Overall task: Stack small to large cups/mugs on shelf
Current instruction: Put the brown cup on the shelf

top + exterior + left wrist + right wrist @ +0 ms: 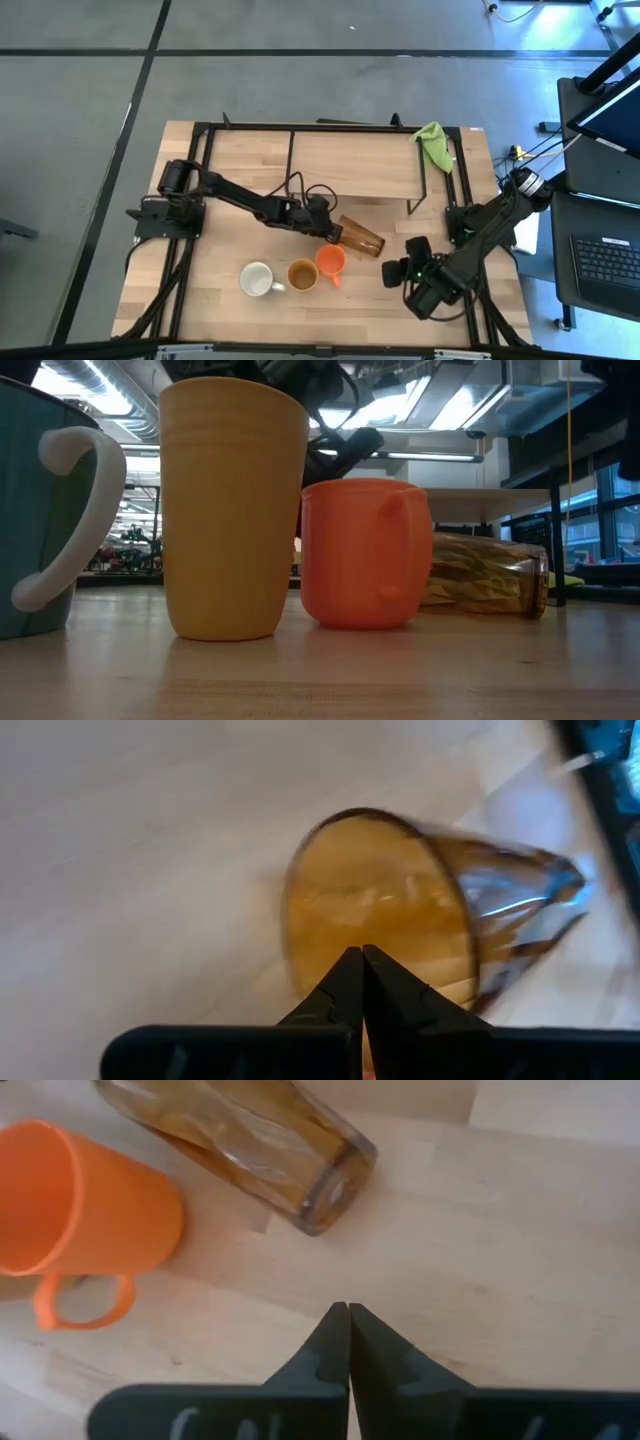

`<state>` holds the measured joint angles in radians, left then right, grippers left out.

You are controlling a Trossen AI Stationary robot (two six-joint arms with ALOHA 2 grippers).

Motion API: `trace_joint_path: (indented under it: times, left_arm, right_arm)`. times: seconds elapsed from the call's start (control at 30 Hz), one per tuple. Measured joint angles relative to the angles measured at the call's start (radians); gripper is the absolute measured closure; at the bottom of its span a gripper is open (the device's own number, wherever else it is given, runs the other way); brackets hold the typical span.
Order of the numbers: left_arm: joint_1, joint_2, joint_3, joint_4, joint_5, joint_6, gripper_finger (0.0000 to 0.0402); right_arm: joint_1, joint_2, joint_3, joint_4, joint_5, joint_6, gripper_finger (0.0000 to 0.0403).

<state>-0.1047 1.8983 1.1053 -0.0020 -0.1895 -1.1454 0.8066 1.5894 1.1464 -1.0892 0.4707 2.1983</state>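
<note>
Tumbler [361,238] lies tipped on its side on the table [220,190], just behind the orange cup [331,262]. My left gripper [329,235] is at its mouth, fingers together. My right gripper [396,272] is moving nearby, fingers together. Shelf [350,165] holds no cups.
</note>
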Motion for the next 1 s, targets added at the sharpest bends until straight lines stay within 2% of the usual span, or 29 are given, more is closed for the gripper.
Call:
trace_joint_path:
  times: [0.53,0.8,1.0]
  left_arm:
    - [-0.001,0.001,-0.002,0.027,0.016,0.033,0.0401]
    - [0.000,0.001,-0.002,0.127,0.017,0.060,0.0401]
    - [0.003,0.001,-0.002,0.119,0.026,0.066,0.0401]
  right_arm:
    - [-0.056,-0.001,-0.193,0.221,-0.010,-0.025,0.0401]
    - [-0.083,-0.001,-0.258,0.247,0.040,-0.034,0.0401]
    - [-0.104,-0.001,-0.332,0.388,0.058,-0.052,0.0401]
